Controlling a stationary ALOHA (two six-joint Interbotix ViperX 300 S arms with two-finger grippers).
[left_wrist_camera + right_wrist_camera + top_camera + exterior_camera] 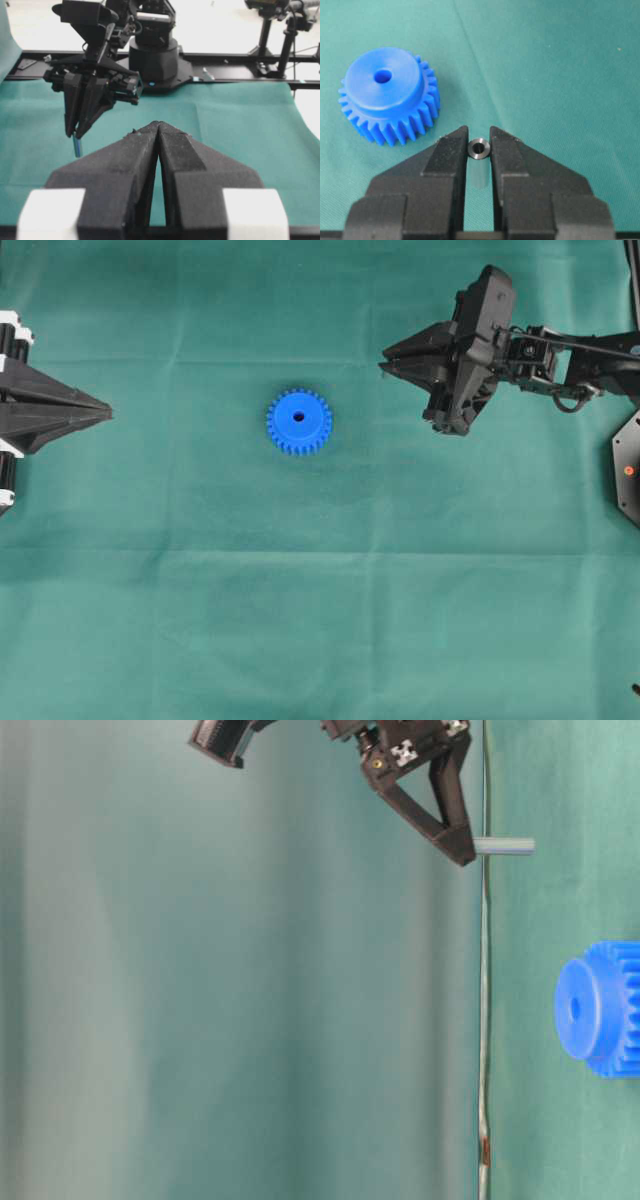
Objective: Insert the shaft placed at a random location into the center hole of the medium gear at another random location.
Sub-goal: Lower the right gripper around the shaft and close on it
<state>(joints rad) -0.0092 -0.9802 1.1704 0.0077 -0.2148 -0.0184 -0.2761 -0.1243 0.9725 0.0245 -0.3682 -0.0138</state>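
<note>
- Silvery metal, the shaft [479, 148] is pinched between the right gripper [479, 145] fingertips, its shiny round end seen end-on, above the cloth.
- Bright blue plastic, the toothed medium gear [299, 421] is laid flat nearby, center hole [299, 417] upward.
- Matte black, the left gripper [158, 131] is seen closed and empty.
- Everything is backed by wrinkled green cloth [320, 620].

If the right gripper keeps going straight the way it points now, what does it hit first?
Probably bare green cloth: the right gripper, shut on the shaft, points down beside the blue gear, not over its center hole.
</note>
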